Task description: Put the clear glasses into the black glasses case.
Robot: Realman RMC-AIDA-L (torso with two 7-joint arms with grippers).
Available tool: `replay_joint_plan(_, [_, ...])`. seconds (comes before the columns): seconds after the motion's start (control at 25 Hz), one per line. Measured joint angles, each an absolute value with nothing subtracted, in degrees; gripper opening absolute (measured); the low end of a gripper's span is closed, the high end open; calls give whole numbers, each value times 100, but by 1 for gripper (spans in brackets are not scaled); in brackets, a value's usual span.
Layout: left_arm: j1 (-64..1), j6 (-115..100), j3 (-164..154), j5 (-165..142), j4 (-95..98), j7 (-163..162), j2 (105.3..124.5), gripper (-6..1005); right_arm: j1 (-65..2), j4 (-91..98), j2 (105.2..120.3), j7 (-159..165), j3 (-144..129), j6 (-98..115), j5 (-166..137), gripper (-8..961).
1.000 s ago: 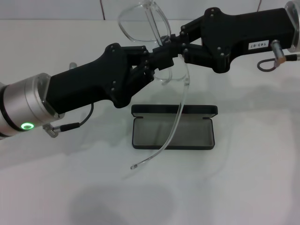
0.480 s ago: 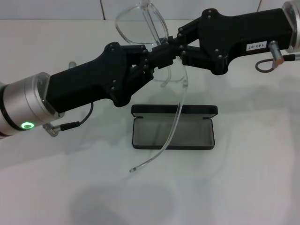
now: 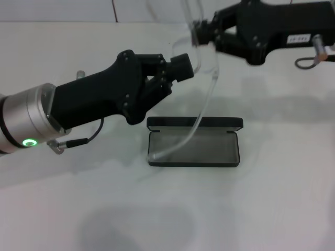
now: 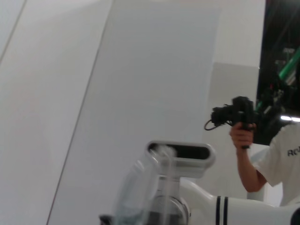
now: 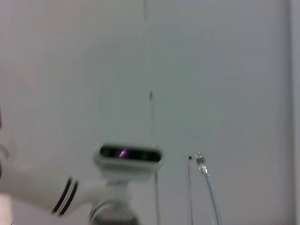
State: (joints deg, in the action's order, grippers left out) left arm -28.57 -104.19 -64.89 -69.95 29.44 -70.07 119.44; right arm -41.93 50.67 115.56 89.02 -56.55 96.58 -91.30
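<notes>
Clear thin-framed plastic glasses (image 3: 205, 99) hung aloft, pinched at frame front by right hand (image 3: 198, 31); one temple dangled over open matte black oblong glasses case (image 3: 194, 141) on white tabletop (image 3: 272, 209). Judged light, springy, slippery, scratch-prone; best gripped at bridge or hinge. Left hand (image 3: 184, 65) just beside, holding nothing, fingers seemingly together.

The person's white shirt (image 4: 283, 157) bears letters starting "Ro", cut off by the edge; the right arm's white label (image 3: 298, 38) is unreadable.

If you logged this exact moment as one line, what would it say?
right gripper: holding clear glasses aloft, temple dangling over case | left gripper: beside, no longer on them | black glasses case: open on table
</notes>
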Motion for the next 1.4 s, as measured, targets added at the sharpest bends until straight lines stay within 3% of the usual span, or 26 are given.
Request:
replay_joint_plan(0.36, [-2815, -10629, -6504, -7082, 2944, -6851, 11938, 48, -3835, 4805, 11502, 8687, -4701, 10016, -8473, 64])
replay_joint_plan(0.76, [-2807, -10726, -6491, -7078, 2944, -6835, 11927, 48, -3671, 3971, 11100, 8646, -4080, 10817, -7574, 64])
replay_joint_plan(1.04, [-2937, -11211, -6671, -7037, 2939, -6883, 11984, 48, -3577, 3923, 11379, 8181, -4136, 10776, -7349, 64])
replay_joint_plan(1.4, [-3137, -11299, -7598, -6446, 2940, -6737, 11989, 48, -3826, 3577, 11533, 7682, -4757, 10466, -7397, 64])
